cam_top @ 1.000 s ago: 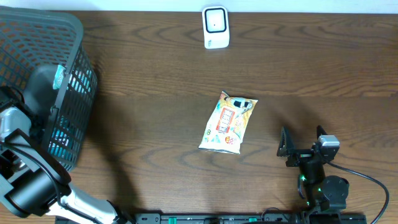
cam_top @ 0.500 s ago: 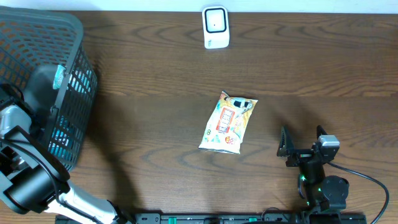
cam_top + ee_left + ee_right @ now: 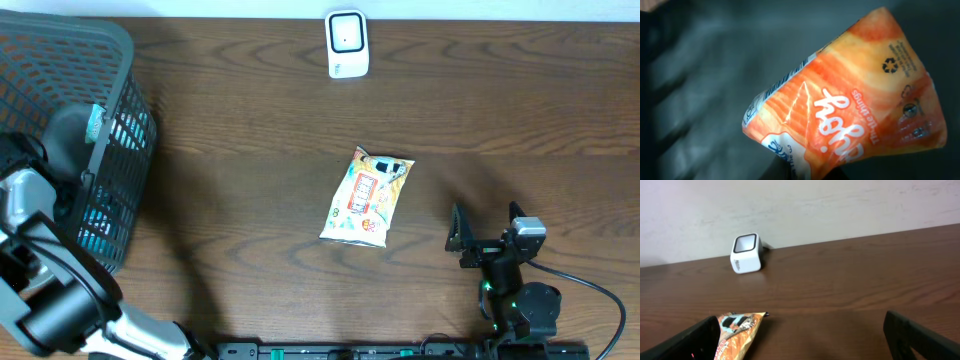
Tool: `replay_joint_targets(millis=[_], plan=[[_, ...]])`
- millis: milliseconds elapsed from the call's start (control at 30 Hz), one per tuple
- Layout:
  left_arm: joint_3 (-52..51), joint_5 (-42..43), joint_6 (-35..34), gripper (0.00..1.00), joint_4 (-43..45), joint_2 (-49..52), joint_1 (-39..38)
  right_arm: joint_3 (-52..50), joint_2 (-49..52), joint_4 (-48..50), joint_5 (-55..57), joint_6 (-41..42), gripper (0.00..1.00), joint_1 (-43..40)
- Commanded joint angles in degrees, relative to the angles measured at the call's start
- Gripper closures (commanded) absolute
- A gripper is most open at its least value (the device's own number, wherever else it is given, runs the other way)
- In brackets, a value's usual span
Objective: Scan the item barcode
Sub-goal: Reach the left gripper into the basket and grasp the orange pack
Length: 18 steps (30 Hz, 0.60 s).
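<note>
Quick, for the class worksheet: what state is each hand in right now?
Left hand: closed on the orange packet.
Right hand: open, holding nothing.

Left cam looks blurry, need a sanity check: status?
Left end effector shut in basket, apparently pinching orange packet. Right end effector open, empty. Scanner unobstructed; snack pouch lies mid-table.

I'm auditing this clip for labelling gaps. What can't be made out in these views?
- Left end effector: overhead, buried in the basket beneath its arm; left wrist, fingers mostly out of frame, so any grip on the orange packet is unclear.
- Orange packet's barcode: left wrist, edge-on, blurred.
- Table packet: right wrist, cut by bottom edge.
</note>
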Motion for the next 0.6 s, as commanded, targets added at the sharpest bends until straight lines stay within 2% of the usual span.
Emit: replay_joint_targets(millis=[0,167,467,567], plan=[[-0.26,1.27,0.76,0.93,-0.35,-8.26,-0.22,-0.04,-0.37,-0.24,0.46,-0.59,0.01,0.24],[-0.26,6.47,0.81,0.93,0.2,-17.44,-0.22,-0.04,-0.37,-0.24,0.46,-0.59,0.01,0.24],[-0.26,26.38,0.81,0.93,1.86,-29.88,-0.24,-0.04,-0.37,-0.24,0.46,-0.59,0.01,0.24],[-0.26,34.62,3.76,0.93,3.39,-32.7,-0.94,-0.04,-0.37,-0.24,0.46,-0.59,0.01,0.24]])
